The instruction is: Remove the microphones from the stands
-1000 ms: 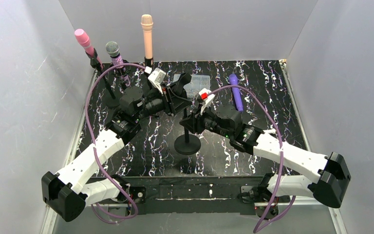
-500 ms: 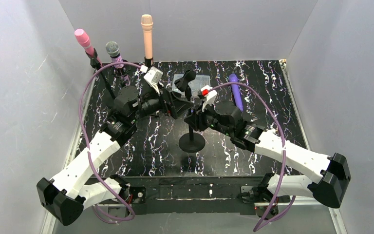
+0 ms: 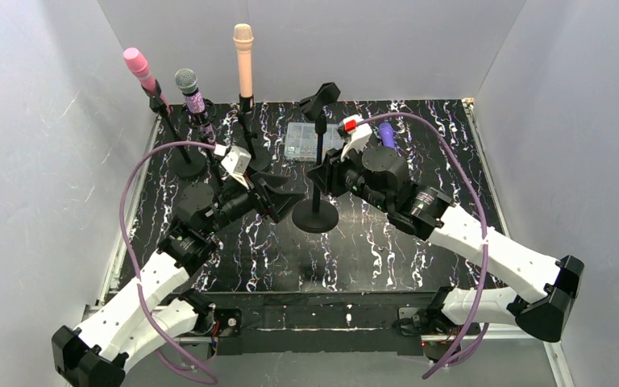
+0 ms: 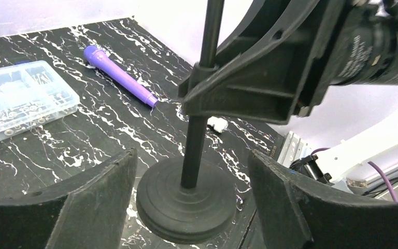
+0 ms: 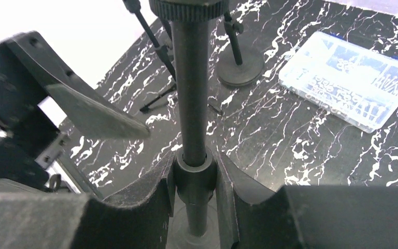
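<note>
A black stand (image 3: 315,216) is held upright above mid-table, and the clip (image 3: 320,98) at its top is empty. My right gripper (image 3: 321,179) (image 5: 196,174) is shut on the stand's pole (image 5: 190,93), its fingers pressing a collar partway up it. My left gripper (image 3: 280,201) (image 4: 190,161) is open just left of the round base (image 4: 186,199), touching nothing. A purple microphone (image 4: 119,75) (image 3: 387,135) lies flat on the table beyond the stand, partly hidden by the right arm in the top view.
Three other stands at the back left hold a pink microphone (image 3: 139,64), a grey-headed one (image 3: 187,85) and a peach one (image 3: 243,48). A clear plastic parts box (image 3: 302,139) (image 4: 15,98) lies behind the stand. White walls enclose the table.
My left gripper opened and drew back toward the near left. The right gripper raised the stand higher, where it is now held upright in the air with its clip high.
</note>
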`<state>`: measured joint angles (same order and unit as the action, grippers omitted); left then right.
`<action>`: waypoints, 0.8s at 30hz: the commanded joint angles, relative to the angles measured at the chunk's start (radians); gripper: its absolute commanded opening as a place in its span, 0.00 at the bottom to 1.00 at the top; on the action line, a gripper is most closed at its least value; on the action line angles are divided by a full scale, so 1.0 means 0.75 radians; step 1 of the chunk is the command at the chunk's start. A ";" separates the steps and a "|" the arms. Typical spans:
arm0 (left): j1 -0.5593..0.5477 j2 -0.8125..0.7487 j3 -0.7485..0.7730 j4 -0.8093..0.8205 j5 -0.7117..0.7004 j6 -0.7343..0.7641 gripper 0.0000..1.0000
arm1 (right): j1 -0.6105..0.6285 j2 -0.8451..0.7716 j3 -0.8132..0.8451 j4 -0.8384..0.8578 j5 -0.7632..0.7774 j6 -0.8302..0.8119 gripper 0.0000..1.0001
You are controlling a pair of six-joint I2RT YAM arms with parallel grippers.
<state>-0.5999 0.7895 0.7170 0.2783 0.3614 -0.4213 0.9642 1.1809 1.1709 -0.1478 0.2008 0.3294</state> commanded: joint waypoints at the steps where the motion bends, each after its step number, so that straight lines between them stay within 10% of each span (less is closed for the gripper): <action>1: -0.023 0.055 -0.036 0.206 0.012 -0.004 0.74 | 0.000 0.028 0.169 0.050 0.060 0.064 0.01; 17: -0.151 0.332 -0.040 0.446 -0.052 0.058 0.55 | 0.045 0.137 0.347 -0.029 0.220 0.101 0.01; 24: -0.161 0.361 -0.059 0.494 -0.090 0.042 0.21 | 0.048 0.132 0.366 -0.063 0.271 0.103 0.01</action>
<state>-0.7128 1.0660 0.6777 0.5835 0.3077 -0.3923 0.9955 1.3079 1.3762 -0.2684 0.3504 0.3901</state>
